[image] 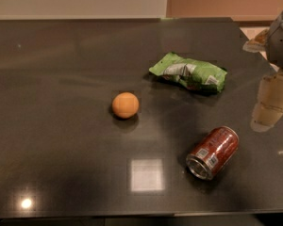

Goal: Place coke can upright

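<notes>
The coke can point(213, 153) is dark red with silver rims and lies on its side on the dark table point(61, 126), front right, one silver end facing the front left. My gripper point(270, 108) hangs at the right edge of the camera view, above the table, behind and to the right of the can. It is apart from the can and holds nothing that I can see.
An orange ball point(125, 105) sits near the table's middle. A green crinkled snack bag point(189, 72) lies behind the can. The table's right edge runs close behind the gripper, and its front edge lies just in front of the can.
</notes>
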Robot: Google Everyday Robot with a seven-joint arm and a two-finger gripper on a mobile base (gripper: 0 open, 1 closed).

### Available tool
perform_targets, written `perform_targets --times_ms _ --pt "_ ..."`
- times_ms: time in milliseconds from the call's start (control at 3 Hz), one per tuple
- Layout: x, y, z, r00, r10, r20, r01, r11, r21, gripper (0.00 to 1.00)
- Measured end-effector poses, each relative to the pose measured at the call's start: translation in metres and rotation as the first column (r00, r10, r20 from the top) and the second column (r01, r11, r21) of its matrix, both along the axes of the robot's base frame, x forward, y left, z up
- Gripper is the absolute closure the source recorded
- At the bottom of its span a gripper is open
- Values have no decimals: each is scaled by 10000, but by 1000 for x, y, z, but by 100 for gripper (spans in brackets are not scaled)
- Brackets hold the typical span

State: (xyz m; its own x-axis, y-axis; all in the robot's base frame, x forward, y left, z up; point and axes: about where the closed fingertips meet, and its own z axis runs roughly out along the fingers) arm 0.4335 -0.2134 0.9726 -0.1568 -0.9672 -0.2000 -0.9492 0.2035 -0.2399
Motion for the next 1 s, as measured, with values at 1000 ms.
perform_targets --times_ms 1000 --pt "-41 25 -51 9263 3556 -1244 -3605 9326 -187 0"
